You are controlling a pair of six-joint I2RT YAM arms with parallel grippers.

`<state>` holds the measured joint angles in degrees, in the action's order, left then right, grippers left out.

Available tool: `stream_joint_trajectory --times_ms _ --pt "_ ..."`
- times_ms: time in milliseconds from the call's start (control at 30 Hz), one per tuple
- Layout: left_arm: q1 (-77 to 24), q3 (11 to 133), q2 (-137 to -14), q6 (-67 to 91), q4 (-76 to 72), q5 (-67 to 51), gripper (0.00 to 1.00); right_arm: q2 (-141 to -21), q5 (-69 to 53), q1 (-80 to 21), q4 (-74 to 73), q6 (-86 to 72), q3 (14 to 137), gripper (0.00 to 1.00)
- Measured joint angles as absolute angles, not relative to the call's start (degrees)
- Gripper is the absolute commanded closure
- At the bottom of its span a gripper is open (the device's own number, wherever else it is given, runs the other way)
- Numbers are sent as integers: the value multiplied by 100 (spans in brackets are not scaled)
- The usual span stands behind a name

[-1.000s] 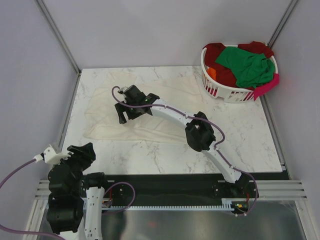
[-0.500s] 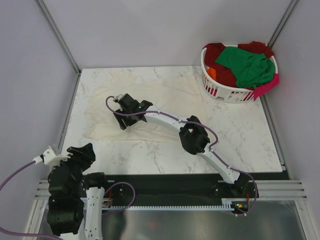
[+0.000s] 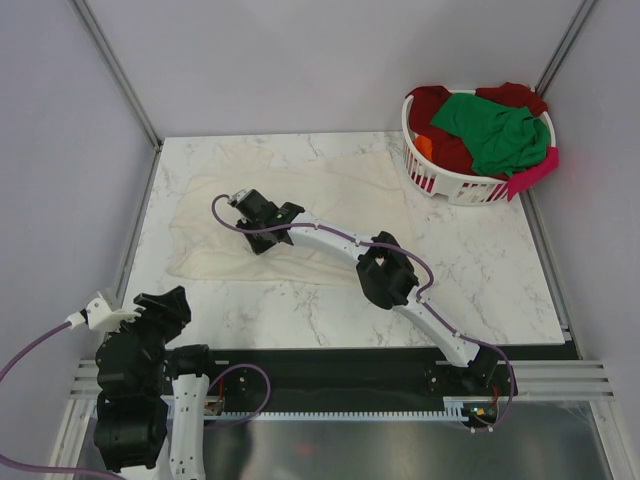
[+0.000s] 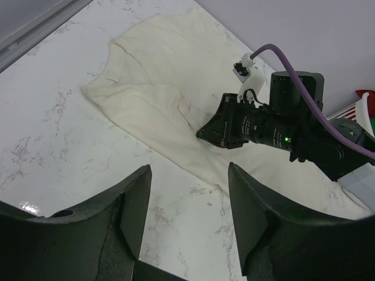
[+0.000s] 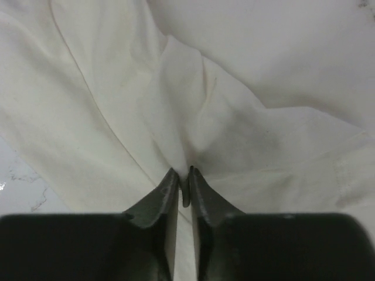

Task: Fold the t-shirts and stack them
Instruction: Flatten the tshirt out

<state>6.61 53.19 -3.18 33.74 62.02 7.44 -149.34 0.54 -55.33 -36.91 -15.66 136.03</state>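
A cream t-shirt (image 3: 330, 185) lies spread on the marble table (image 3: 480, 270), wrinkled along its near edge. My right gripper (image 3: 260, 241) reaches across to the shirt's left part. In the right wrist view its jaws (image 5: 184, 173) are shut on a pinched ridge of the cream cloth (image 5: 234, 117). The left wrist view shows the same shirt (image 4: 158, 99) with the right gripper (image 4: 204, 133) pressed onto it. My left gripper (image 4: 187, 175) stands open over bare marble near the front left corner, holding nothing; from above it (image 3: 165, 303) sits folded back by its base.
A white slatted basket (image 3: 440, 180) stands at the back right corner, piled with a green shirt (image 3: 495, 130), dark red cloth (image 3: 435, 105), a pink piece (image 3: 535, 175) hanging over the rim and some orange (image 3: 424, 147). Grey walls close in the table.
The right gripper moved down onto the cream shirt, and its jaws closed on a fold of the cloth. The left arm stayed still.
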Motion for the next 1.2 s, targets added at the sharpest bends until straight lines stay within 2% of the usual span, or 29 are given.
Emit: stream_joint_trajectory --times_ms 67,433,733,767,800,867,900,933,1000,1033,1200 --pt "661 5319 -318 3374 6202 744 37 -14934 102 -5540 -3688 -1525 13603 100" --pt "648 5319 -320 3378 6202 746 37 -14650 270 -5710 -3835 -1415 13557 100" --pt "545 5319 -296 3413 6204 816 31 -13279 -1009 -6366 -3688 -2296 12811 100" --pt "530 5319 -279 3433 6206 862 30 -13131 -1168 -6512 -3588 -2440 12626 94" --pt "510 5323 -252 3454 6208 902 30 -13023 -1328 -6663 -3509 -2596 12462 82" --pt "489 5363 -215 3474 6228 978 29 -12925 -1544 -6912 -3343 -2847 12208 74" --pt "482 5413 -213 3476 6261 1031 29 -12908 -1625 -7041 -3291 -2950 12092 65" --pt "473 5489 -213 3476 6294 1059 28 -12905 -1699 -7166 -3251 -3087 11959 34" --pt "467 5763 -239 3476 6434 1066 28 -12905 -1826 -7349 -3159 -3282 11625 20" --pt "462 5920 -261 3479 6484 1070 27 -12905 -1693 -7384 -3017 -3334 11493 2" --pt "462 6825 -515 3503 6785 1085 27 -12742 -1660 -7212 -3002 -3463 11054 2"
